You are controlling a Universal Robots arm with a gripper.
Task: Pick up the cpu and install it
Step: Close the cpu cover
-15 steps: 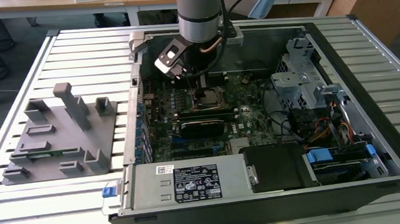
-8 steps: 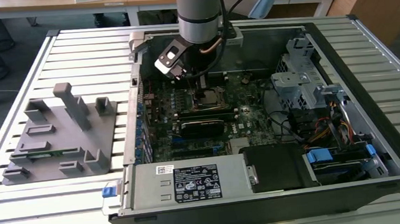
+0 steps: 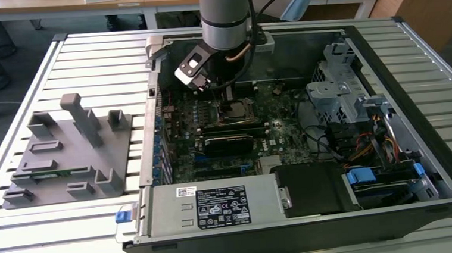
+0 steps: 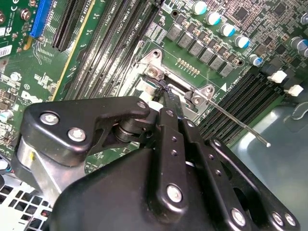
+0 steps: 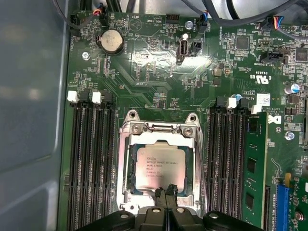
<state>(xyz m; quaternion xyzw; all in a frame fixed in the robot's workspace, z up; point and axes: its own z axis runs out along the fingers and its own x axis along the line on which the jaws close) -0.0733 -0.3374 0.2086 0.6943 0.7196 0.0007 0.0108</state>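
Arm reaches down into the open computer case on the slatted worktop; grey tray lies well apart, toward the exterior view's left. In the first wrist view the cpu lies flat, silvery top up, inside the metal socket frame on the green board; the pincer hangs low at the chip's near edge, tips drawn together with nothing seen between them; contact with the chip cannot be told. In the second wrist view a thin lever juts loose beside the socket, so the chip looks unclamped. Risks, as I judge them: a tip dragging the edge could skew the chip; pressing on a skewed chip could bend the contacts beneath; the loose lever could snag.
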